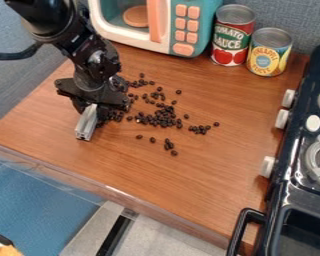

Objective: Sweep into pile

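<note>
stove (287,194): nearest camera, well right of gripper (94,106). gripper clamped on metal bar (87,122). beans (164,119): beside gripper and spread rightward, strays farther out. progress judged partial: dense patch present, single pile lacking; outliers need gathering.

Bench (189,180), far edge: teal-and-white toy microwave (156,22), orange handle and buttons, orange disc (136,16) inside. Toward far right corner: red-labelled can (233,35), upright; just beside, yellow-labelled can (269,51), also upright. Along right edge: black toy stove (293,160), pale knobs facing bench.
</note>
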Robot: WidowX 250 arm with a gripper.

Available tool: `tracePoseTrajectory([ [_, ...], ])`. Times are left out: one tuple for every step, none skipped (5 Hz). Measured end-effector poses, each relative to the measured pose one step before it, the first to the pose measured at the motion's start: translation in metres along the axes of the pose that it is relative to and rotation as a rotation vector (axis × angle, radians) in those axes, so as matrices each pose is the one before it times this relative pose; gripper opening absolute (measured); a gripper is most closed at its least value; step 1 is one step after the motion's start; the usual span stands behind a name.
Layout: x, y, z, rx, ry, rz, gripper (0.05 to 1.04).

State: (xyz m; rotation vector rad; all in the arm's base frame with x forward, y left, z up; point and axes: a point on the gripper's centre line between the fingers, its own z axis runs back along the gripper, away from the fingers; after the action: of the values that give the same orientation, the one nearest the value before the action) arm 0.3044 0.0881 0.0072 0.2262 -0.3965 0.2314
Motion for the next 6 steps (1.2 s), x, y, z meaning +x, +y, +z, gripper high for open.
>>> tracePoseTrajectory([
  [0.00113, -0.01141, 0.00181, 0.0, -0.0234, -0.0106, 0.394],
  [0.00033, -0.01785, 0.00321, -0.023, -0.0102, 0.0005, 0.394],
  [-0.0033, -0.01523, 0.00289, -0.0227, 0.0177, 0.0207, 0.394],
  [-0.00179, -0.00987, 0.0018, -0.0191, 0.0112, 0.019, 0.394],
  [-0.00148, -0.00713, 0.00151, -0.0145, 0.0058, 0.0127, 0.394],
  [-0.00165, -0.01264, 0.00189, -0.014, -0.0051, -0.0323, 0.394],
])
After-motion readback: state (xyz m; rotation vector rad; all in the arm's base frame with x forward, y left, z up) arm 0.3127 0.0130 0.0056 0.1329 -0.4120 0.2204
